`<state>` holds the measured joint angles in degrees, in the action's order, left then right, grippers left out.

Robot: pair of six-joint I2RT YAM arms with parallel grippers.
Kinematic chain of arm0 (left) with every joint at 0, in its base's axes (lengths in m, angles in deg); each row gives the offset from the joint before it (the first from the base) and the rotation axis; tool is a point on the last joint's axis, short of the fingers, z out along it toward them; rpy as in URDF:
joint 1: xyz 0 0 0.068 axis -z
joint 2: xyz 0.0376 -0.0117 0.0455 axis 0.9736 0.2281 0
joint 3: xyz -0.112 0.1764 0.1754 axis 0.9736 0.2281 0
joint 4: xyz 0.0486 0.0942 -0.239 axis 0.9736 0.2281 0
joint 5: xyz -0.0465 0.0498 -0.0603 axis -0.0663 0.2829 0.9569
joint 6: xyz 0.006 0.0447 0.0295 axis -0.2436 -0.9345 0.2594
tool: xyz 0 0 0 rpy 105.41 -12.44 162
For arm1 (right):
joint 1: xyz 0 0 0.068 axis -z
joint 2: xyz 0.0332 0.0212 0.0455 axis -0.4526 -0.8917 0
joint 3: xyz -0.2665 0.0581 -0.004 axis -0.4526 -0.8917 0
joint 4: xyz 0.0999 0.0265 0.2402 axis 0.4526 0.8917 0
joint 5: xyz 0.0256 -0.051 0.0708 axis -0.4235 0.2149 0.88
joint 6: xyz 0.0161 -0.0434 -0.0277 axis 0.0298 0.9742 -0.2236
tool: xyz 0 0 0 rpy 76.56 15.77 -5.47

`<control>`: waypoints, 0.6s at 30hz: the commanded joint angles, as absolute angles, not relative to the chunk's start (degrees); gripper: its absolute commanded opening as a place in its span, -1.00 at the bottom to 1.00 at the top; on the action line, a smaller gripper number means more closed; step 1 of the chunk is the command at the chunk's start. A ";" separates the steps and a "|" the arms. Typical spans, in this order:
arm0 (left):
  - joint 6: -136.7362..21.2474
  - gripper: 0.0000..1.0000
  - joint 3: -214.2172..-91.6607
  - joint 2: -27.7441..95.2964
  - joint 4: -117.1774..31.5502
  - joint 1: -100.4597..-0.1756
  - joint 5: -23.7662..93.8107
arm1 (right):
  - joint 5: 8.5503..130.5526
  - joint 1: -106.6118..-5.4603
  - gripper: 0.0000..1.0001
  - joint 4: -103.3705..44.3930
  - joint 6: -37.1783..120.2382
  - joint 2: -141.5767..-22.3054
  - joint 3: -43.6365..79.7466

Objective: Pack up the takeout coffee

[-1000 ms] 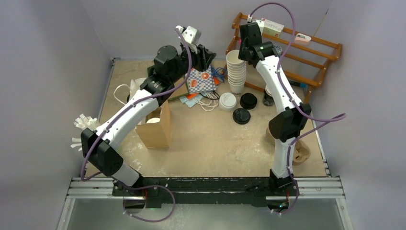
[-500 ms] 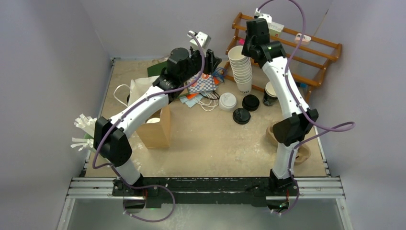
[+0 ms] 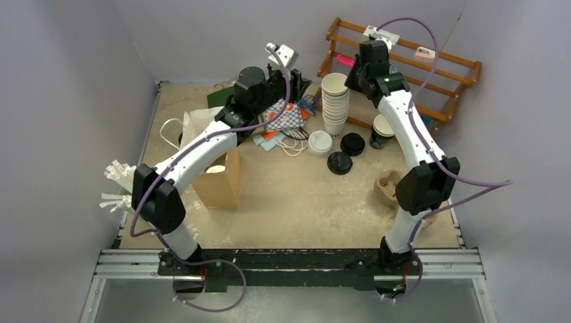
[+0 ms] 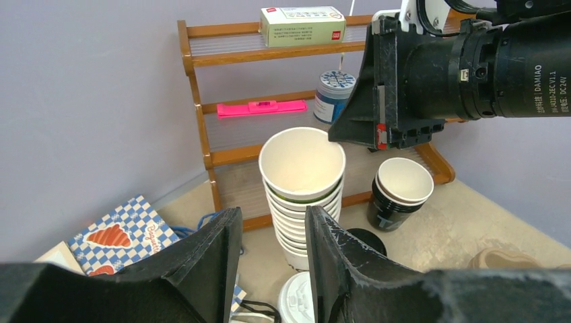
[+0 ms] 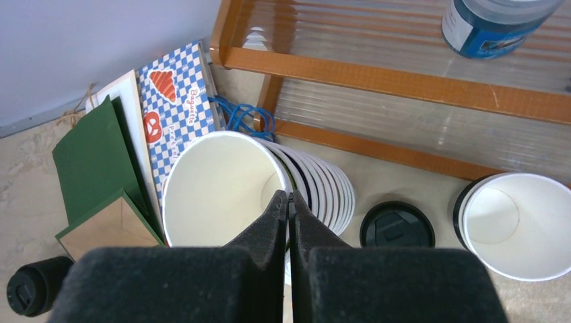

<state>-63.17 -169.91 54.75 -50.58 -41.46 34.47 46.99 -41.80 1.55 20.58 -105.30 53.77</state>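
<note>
Left jaws: held parted, with nothing gripped between them; the stack of white cups (image 4: 301, 195) is seen through the gap.
Left gripper (image 4: 271, 225): raised above the table (image 3: 303, 202) and pointed towards the wooden shelf (image 4: 222, 59).
Right jaws: pressed together, with the rim of the stack's top cup clasped.
Right gripper (image 5: 288, 198): held at the right-hand rim of the stack's top cup.
White-lidded cup (image 3: 320, 142): stood on the table just beside the foot of the stack, on its near side. A round white plastic lid is shown from above, and the paper body is barely seen.
Black-lidded cup (image 3: 339, 163): set near the white-lidded cup, a little towards the near edge. A round black lid with a raised ring is shown.
Other black lid (image 3: 351, 143): placed between the stack and the dark lidless cup (image 3: 382, 131); what lies under it cannot be told.
Brown paper bag (image 3: 219, 180): stood open under the left arm (image 3: 195, 151), well apart from both lidded cups.
</note>
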 commanded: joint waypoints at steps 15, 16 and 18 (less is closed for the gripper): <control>-67.03 -0.16 -170.07 55.73 -53.31 -40.59 35.77 | 53.00 -38.81 -1.00 -5.23 15.80 -98.80 55.02; -67.10 -0.15 -170.14 55.66 -53.10 -40.56 35.68 | 53.22 -38.76 -1.00 -4.93 15.70 -98.70 55.94; -67.29 -0.16 -170.31 55.31 -52.45 -40.48 35.32 | 53.40 -38.69 -1.00 -4.15 15.72 -98.55 58.08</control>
